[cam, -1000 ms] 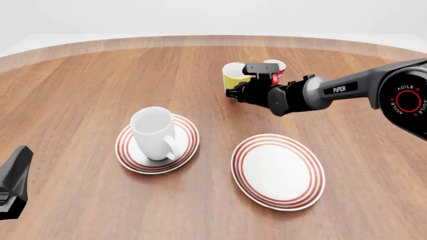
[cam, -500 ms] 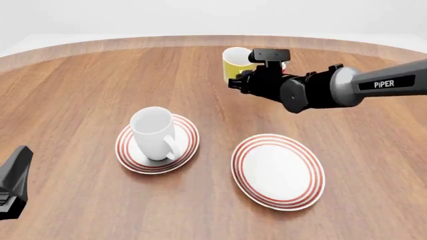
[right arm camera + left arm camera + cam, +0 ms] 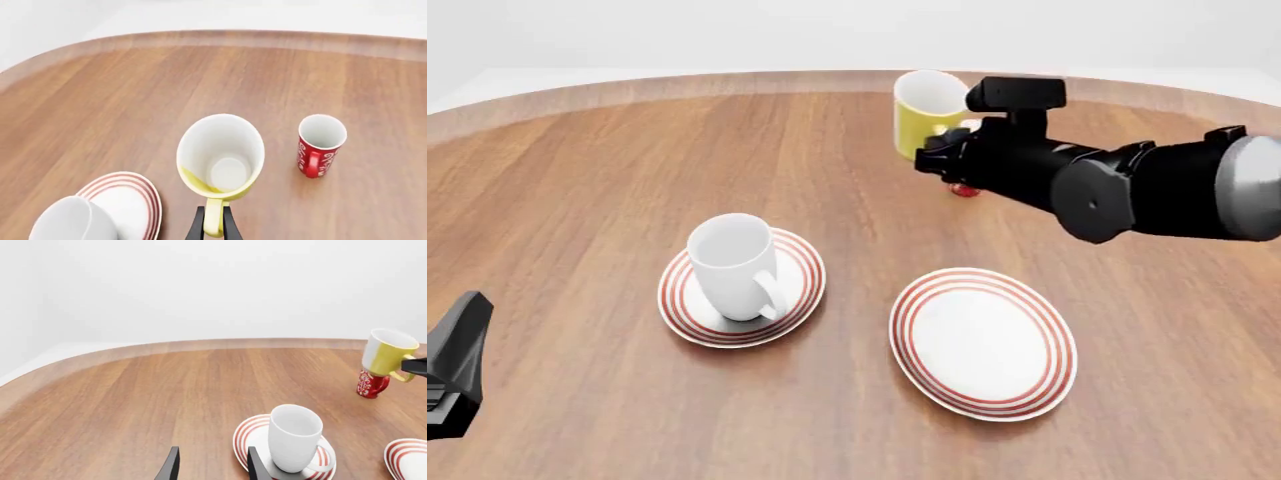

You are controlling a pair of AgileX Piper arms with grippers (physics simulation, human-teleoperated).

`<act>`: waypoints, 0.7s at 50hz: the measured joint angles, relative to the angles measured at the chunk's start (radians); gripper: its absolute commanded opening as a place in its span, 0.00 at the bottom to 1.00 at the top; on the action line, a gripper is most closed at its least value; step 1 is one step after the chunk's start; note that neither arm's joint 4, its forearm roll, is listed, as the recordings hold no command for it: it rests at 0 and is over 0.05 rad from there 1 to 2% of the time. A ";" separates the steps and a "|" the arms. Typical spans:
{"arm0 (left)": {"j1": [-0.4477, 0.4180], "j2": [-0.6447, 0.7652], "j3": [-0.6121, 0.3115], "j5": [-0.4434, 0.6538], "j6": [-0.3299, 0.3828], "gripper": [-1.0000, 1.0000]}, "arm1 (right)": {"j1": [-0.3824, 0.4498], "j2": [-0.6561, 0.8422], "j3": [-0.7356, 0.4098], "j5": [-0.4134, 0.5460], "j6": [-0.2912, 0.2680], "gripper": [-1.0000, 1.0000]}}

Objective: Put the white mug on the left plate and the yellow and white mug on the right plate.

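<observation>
1. The right gripper (image 3: 941,160) is clamping the handle of the yellow and white mug (image 3: 928,113), holding it clear of the tabletop (image 3: 587,180); gripping by the handle is keeping the cup roughly upright, mouth up, though slightly tilted.
2. The mug is hanging above the far side of the tabletop, well apart from the right plate (image 3: 984,342), which is lying bare nearer the camera, so the carry is probably only beginning.
3. The red cup (image 3: 319,145) is standing on the tabletop just beside the raised mug.
4. The white mug (image 3: 737,266) is already sitting upright on the left plate (image 3: 681,300).
5. The right arm is reaching in from the right, nearly level, its wrist pointing left.
6. The left gripper (image 3: 212,469) is idling low at the near left, its fingers parted and holding nothing.
</observation>
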 measured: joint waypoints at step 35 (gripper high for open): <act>0.000 0.000 0.000 0.000 0.000 1.00 | -0.006 -0.322 0.253 0.062 -0.009 0.00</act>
